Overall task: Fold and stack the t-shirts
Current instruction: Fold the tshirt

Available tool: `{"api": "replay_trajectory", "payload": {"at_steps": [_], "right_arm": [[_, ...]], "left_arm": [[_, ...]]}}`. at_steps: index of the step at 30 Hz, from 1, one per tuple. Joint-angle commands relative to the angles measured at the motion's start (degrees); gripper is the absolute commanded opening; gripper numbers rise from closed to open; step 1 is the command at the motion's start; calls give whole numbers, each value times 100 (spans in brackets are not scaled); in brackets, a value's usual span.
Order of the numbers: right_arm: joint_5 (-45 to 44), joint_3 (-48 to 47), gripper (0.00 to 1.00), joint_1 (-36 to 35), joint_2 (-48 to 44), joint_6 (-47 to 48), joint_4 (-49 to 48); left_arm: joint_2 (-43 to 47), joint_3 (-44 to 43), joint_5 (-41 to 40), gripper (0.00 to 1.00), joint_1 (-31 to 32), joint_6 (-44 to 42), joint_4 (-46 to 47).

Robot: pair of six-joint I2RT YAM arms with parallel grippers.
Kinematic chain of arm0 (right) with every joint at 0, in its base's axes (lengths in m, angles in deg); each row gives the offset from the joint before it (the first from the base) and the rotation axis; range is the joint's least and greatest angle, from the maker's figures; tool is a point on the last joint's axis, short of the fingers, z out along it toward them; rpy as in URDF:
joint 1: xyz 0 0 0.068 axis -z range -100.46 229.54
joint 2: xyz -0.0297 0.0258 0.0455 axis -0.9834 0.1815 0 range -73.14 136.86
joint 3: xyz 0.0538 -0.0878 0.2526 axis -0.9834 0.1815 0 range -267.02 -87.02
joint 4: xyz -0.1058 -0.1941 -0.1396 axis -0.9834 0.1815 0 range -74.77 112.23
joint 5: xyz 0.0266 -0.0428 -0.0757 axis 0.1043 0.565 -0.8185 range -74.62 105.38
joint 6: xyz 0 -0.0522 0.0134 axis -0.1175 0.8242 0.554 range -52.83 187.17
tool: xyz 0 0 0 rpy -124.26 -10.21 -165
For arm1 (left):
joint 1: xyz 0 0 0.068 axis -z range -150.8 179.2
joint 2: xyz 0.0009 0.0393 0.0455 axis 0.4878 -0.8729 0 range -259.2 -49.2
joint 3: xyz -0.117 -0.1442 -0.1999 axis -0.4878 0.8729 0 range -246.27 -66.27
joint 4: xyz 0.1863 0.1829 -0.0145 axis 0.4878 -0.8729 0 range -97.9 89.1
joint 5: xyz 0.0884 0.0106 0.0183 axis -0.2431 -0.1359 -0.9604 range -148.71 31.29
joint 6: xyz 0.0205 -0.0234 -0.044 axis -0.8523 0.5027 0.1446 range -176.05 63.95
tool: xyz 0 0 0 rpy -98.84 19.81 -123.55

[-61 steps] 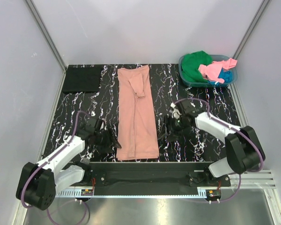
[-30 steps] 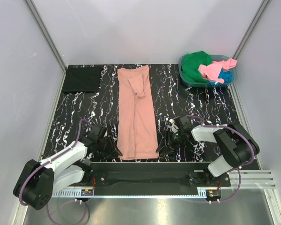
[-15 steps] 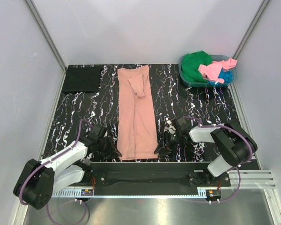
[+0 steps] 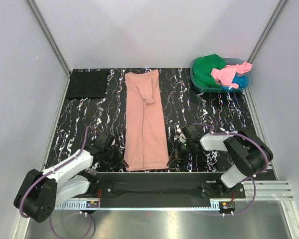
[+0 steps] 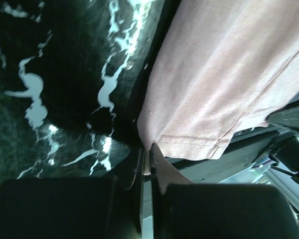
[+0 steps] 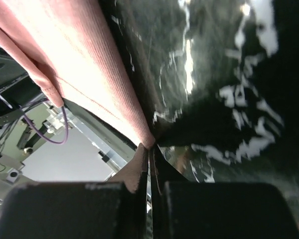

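The salmon-pink t-shirt [image 4: 145, 124] lies folded into a long strip down the middle of the table, hem toward me. My left gripper [image 4: 121, 162] is shut on the hem's near left corner; the left wrist view shows the cloth [image 5: 214, 89] pinched between its jaws [image 5: 148, 155]. My right gripper [image 4: 172, 160] is shut on the near right corner, and the right wrist view shows the shirt's edge [image 6: 74, 55] caught at its tips [image 6: 150, 149]. A folded black t-shirt [image 4: 87, 83] rests at the far left. Green [image 4: 207, 68], bright pink [image 4: 228, 73] and blue [image 4: 240, 80] t-shirts are piled in the basket.
The teal basket [image 4: 207, 89] stands at the far right corner. The table's near edge and the arms' mounting rail [image 4: 154, 179] run just behind both grippers. Grey walls enclose the table on three sides.
Both arms drew back to the shirt's near corners, then both grippers closed on the hem. The shirt itself has barely shifted.
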Motion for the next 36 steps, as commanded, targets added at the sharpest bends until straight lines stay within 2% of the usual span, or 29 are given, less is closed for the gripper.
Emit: {"api": "replay_trajectory", "payload": {"at_steps": [1,4,8,9,12,18,25,28,36], "right_arm": [[-338,-363,0,-76,-448,310,751],[-671,-1055,0,-67,-809,397,1340],[-979,-2392,0,20,-433,652,2270],[-1119,-2926,0,56,-171,783,2412],[-1226,-3536,0,266,348,881,2659],[-1313,-5030,0,715,1472,1214,3054],[-1068,-6691,0,1084,2722,1593,3485],[-1024,-7166,0,1128,3153,1655,3564],[-813,-8142,0,1260,4041,1637,3714]], "left_arm": [[154,-355,-314,0,71,-201,-810],[208,-847,-454,0,71,-315,-1118],[-441,-2434,-902,1,44,-858,-1900],[-878,-2770,-1042,2,10,-965,-2014],[-1696,-3765,-1209,3,-139,-1387,-2270],[-3069,-5101,-1017,5,-754,-1967,-2244],[-4695,-6963,-824,6,-1054,-2302,-2340],[-5240,-7281,-762,6,-1133,-2337,-2376],[-5733,-7625,-463,6,-1432,-2275,-2218]]}}
